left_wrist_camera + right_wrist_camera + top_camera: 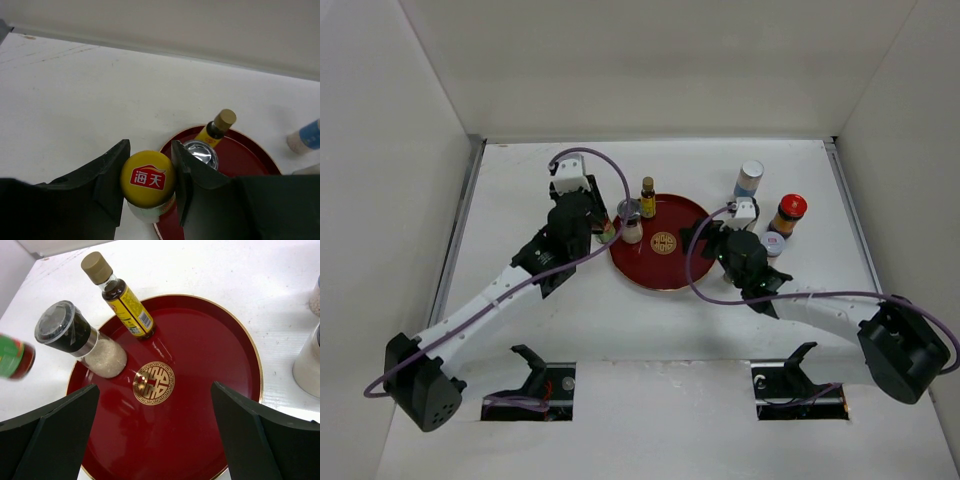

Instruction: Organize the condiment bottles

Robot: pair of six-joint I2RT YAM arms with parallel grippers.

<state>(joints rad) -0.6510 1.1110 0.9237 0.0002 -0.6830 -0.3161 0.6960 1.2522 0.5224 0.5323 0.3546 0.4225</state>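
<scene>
My left gripper (148, 182) is shut on the yellow cap of a small bottle (147, 179) with a red logo, at the left rim of the dark-red tray (250, 157); in the top view the gripper (607, 230) sits there too. That bottle's green and red label shows in the right wrist view (12, 359). On the tray (680, 265) stand a grinder with pale grains (631, 224) (80, 340) and a tan-capped bottle with a yellow label (647, 197) (122, 297). My right gripper (692, 237) (155, 430) is open and empty over the tray's right part.
Right of the tray stand a white bottle with a blue label (749, 178), a red-capped jar (787, 213) and a small white-lidded jar (773, 244). White walls close in the table at the back and sides.
</scene>
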